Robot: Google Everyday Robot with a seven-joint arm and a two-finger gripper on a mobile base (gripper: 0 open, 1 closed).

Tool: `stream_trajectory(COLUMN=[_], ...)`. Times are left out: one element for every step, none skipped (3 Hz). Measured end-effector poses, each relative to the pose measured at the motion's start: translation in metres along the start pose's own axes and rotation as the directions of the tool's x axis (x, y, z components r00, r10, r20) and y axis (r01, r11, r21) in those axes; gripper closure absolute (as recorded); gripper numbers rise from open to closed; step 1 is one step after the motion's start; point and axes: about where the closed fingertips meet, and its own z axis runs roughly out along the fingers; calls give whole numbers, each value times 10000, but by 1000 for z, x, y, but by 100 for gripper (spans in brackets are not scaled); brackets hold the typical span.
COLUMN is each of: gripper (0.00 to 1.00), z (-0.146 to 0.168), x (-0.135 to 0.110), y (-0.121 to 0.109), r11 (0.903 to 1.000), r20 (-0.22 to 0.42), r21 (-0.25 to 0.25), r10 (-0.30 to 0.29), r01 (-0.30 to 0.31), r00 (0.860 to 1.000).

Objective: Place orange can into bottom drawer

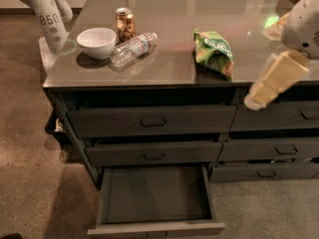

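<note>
- Orange-copper with a silver top: the orange can stands upright at the back left of the table, in the single camera view I have.
- Can is just behind and right of a white bowl. I can't tell if they touch.
- A clear plastic bottle lies on its side just in front of the can, cap end pointing right and back, other end near the bowl.
- A green snack bag lies further right on the table, well apart from the can.
- Bottom drawer, lowest of the left column, is pulled out towards the camera, with its dark inner floor in view. The can is on the table, not in it.
- The middle drawer and top drawer above it show only their flat fronts and small handles.
- Tool: cream-coloured, at the right edge of the view, tilted down and to the left. It sits in front of the table's front edge, over the right-column drawers.
- Tool state: it's wide open. It's well apart from the can and the bottom drawer.
- A pale arm section marked "050" is at top left, beside the table's left end.
</note>
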Motion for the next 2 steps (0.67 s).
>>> stream_trajectory(gripper=[0,0], z=[14,24], x=[-43,-105], y=[-15,-27], r11=[9962,9875], r20=[1640,3121], r21=[-6,-99], r10=[856,1528], r01=[-867,-1576], r00=[9827,9377])
